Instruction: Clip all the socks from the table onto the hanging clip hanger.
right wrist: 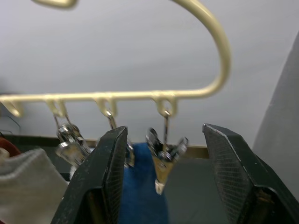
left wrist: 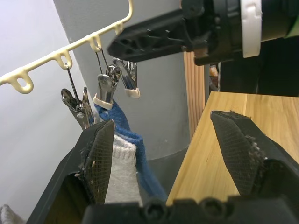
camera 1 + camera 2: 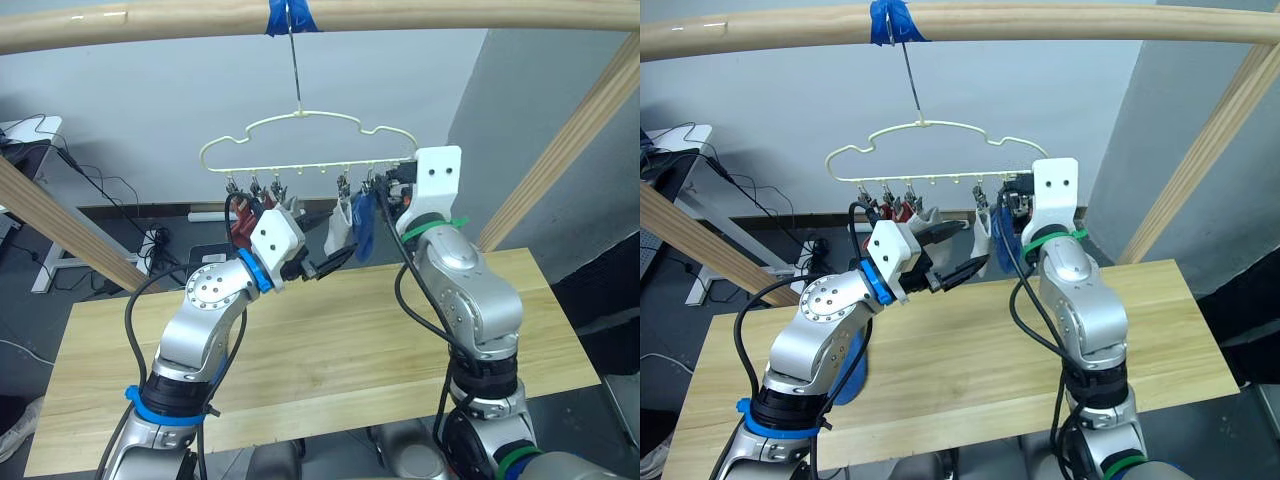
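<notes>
Clip hanger (image 3: 300, 150): blue sock (image 3: 362, 228) hung beside grey sock (image 3: 340, 232). Right gripper (image 1: 163, 182) fingers wide around last empty clip (image 1: 163, 156); left gripper (image 2: 173, 158) wide, empty. Advised: squeeze clip squarely, avoid swinging hanger.

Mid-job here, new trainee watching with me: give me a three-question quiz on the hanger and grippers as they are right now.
1. True or false: the clip hanger hangs from the wooden pole where blue tape is wrapped.
2. Which sock hangs beside the blue sock? A) rust-red B) light grey C) black
3. Fill in: the left gripper has its fingers ____.

Key
1. True.
2. B, the light grey sock.
3. Open; nothing is between them. The right gripper is open too, with an empty clip between its fingers.
</notes>
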You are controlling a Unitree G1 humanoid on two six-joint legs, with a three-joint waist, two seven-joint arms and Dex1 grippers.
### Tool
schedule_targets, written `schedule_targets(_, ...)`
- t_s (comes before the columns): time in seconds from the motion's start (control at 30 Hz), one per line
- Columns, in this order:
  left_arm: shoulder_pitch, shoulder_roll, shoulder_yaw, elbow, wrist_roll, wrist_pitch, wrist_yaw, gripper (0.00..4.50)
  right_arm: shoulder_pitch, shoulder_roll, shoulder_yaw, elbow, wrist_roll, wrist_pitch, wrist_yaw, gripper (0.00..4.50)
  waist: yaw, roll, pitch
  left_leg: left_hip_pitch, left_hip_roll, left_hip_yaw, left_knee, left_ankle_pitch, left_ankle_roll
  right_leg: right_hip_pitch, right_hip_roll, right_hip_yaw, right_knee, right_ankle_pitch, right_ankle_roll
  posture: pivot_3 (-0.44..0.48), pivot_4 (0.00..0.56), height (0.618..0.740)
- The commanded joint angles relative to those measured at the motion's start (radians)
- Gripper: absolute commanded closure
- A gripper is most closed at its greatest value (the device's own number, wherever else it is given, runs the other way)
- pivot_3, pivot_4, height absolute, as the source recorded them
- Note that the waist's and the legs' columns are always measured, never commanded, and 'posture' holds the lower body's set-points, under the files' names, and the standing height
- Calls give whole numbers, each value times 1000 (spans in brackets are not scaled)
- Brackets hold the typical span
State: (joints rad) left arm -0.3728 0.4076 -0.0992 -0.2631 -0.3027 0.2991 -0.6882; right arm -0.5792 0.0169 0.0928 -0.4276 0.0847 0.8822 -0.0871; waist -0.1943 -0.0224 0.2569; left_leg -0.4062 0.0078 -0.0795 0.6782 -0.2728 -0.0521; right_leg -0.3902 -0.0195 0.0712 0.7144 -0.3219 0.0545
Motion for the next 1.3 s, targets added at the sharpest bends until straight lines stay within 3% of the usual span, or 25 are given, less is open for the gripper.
schedule_targets(0.03, -2, -1, 4, -34, -8, -8, -4, 863, 18, -8, 29, -71, -16, 8, 13, 1835, 0, 0, 0, 0, 0, 0, 0, 0, 0, 0, 0, 0, 0, 0, 0, -208, 180, 740)
schedule_targets(0.17, -8, -3, 7, -34, -19, -14, -13, 863, 28, 7, 33, -71, -21, 18, 6, 1835, 0, 0, 0, 0, 0, 0, 0, 0, 0, 0, 0, 0, 0, 0, 0, -209, 180, 740)
schedule_targets(0.23, -11, -3, 10, -35, -22, -14, -16, 863, 28, 14, 32, -61, -25, 17, 4, 2204, 0, 0, 0, 1, 0, 0, 0, 0, 0, 0, 0, 0, 1, 0, 0, -208, 180, 740)
schedule_targets(0.57, -18, -7, 38, -53, -87, -5, -44, 863, -3, 25, 18, 17, -45, -13, -5, 2204, 0, 0, 0, 1, 0, 0, 0, 0, 0, 0, 0, 0, 0, 0, 0, -204, 180, 740)
schedule_targets(0.93, -26, 2, 30, -48, -80, -5, -48, 863, -52, 11, 5, 139, -94, -107, -18, 2204, -1, 0, 0, 1, 0, 0, 0, 0, 0, 0, 0, 0, 0, 0, 0, -206, 181, 740)
schedule_targets(1.3, -26, 9, 25, -47, -74, -5, -48, 863, -48, 24, -16, 152, -112, -127, -28, 2204, -1, 0, 0, 1, 0, 0, 0, 0, 0, 0, 0, 0, 0, 0, 0, -205, 181, 740)
